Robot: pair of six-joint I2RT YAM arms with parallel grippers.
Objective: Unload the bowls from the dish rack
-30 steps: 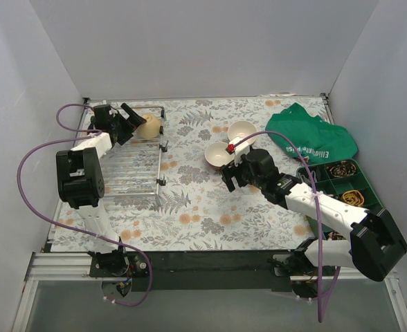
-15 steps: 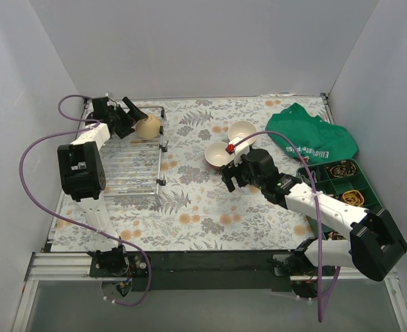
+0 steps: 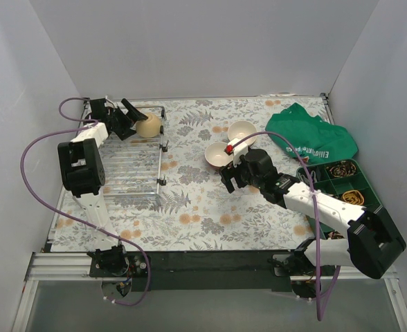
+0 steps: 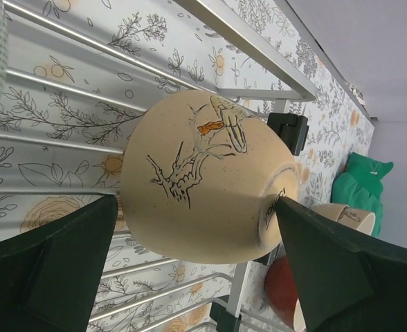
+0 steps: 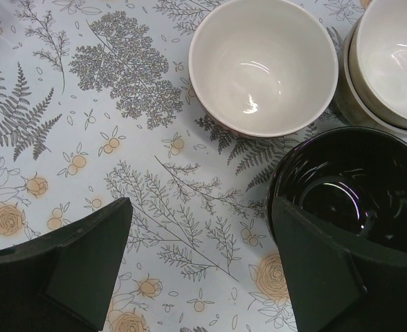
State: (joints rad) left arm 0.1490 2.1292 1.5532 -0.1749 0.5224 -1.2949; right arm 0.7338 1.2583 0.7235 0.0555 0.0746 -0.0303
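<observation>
Rack status: the dish rack (image 3: pixel 131 166) sits on the left part of the floral tablecloth (image 3: pixel 196 207). One tan bowl (image 4: pixel 203 187) lies on it, tipped on its side across the wires at the far right corner, foot ring pointing away from the rack.

Left gripper (image 4: pixel 196 207): released, jaws spread wide. The tan bowl lies between the two fingers. One finger (image 4: pixel 328 270) sits at the foot ring; whether it touches cannot be told. The other finger appears clear of the bowl wall.

Right gripper (image 5: pixel 202 207): released, jaws spread wide, hovering over bare tablecloth near the table centre. Nothing lies between its fingers.

Bowls off the rack, all upright on the tablecloth:
- Red-sided bowl (image 3: pixel 217 156), white inside, just ahead of the right gripper.
- Two nested cream bowls, just beside the red-sided bowl on its far side.
- Black bowl (image 5: pixel 352 190), just beside one right finger and close to the other bowls; the right arm hides it in the top view.

Other items: a green cloth bag (image 3: pixel 311 142) lies at the far right. A green compartment tray (image 3: pixel 328 171) sits near it at the right edge.
</observation>
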